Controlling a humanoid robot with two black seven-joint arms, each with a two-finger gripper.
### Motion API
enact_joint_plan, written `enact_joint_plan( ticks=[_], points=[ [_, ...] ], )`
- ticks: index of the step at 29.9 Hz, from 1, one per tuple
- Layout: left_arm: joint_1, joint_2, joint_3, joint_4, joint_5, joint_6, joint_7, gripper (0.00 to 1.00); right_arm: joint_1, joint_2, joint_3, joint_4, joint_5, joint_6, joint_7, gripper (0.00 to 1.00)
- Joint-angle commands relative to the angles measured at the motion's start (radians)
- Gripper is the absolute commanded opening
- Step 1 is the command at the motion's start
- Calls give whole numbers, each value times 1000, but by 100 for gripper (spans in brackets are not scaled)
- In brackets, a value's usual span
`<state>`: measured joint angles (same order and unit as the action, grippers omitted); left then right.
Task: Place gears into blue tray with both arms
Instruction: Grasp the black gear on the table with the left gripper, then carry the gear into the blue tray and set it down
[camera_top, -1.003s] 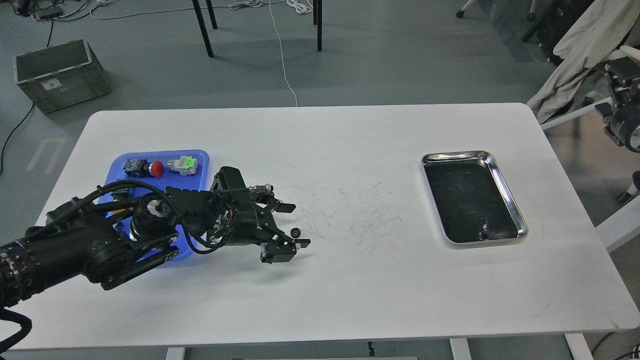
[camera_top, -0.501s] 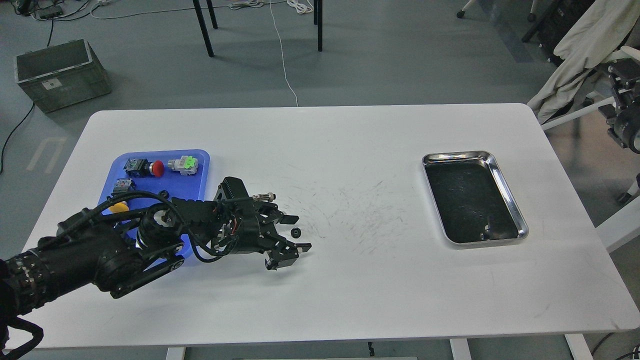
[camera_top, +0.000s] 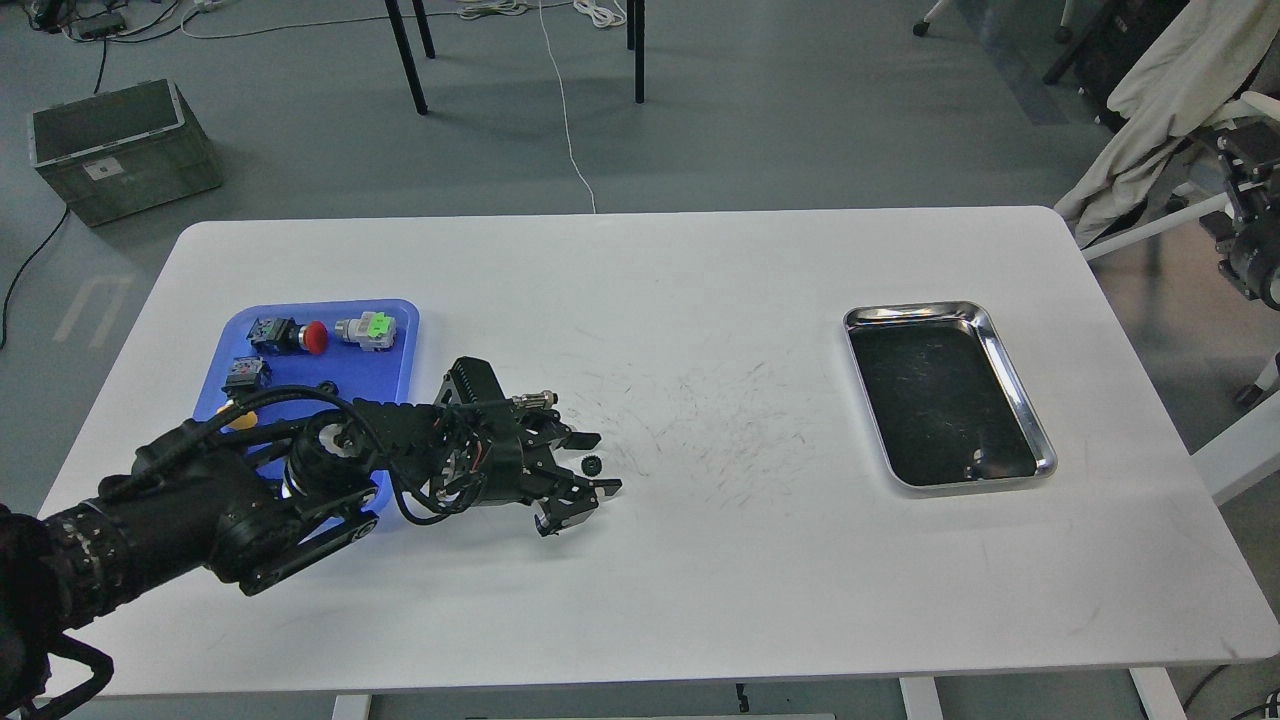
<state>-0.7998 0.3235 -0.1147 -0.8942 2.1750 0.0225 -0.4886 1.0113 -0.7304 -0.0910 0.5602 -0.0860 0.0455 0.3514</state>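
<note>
A tiny black gear (camera_top: 590, 464) lies on the white table, just right of the blue tray (camera_top: 375, 372). My left gripper (camera_top: 599, 464) is low over the table and open, with one finger on each side of this gear. I cannot tell whether the fingers touch it. A second small black piece (camera_top: 326, 386), likely a gear, rests inside the blue tray. My left arm covers the tray's near part. A black piece of my right arm (camera_top: 1250, 240) shows at the right edge, off the table, and its fingers cannot be told apart.
Push-button switches lie in the blue tray: red-capped (camera_top: 300, 336), green (camera_top: 368, 328), and one yellow cap (camera_top: 240, 418) by my arm. A shiny steel tray (camera_top: 900, 312) sits at the table's right. A grey crate (camera_top: 120, 150) stands on the floor beyond.
My left arm has sunk lower, uncovering more of the blue tray. The gripper's fingers have drawn closer together around the gear, which has stayed in place.
</note>
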Motion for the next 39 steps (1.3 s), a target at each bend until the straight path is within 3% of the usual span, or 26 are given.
enact_joint_plan(
  ticks=[1, 6, 11, 21, 23, 39],
  points=[
    [-1, -1, 1, 3, 6, 5, 0, 53, 0, 2, -1, -6, 0, 1, 0, 96],
    [2, 8, 1, 5, 7, 10, 0, 44, -2, 5, -3, -8, -1, 1, 0, 96],
    [1, 15, 1, -5, 7, 8, 0, 28, -2, 8, -3, -16, -3, 1, 1, 96],
    [8, 19, 3, -5, 7, 8, 0, 19, -19, 11, 1, -33, -3, 7, 3, 96],
    [8, 20, 3, -5, 7, 8, 0, 11, -20, 11, 2, -33, -3, 7, 5, 96],
    [-48, 252, -14, -92, 7, 2, 0, 7, -37, 22, 8, -57, -3, 10, 11, 96]
  ],
)
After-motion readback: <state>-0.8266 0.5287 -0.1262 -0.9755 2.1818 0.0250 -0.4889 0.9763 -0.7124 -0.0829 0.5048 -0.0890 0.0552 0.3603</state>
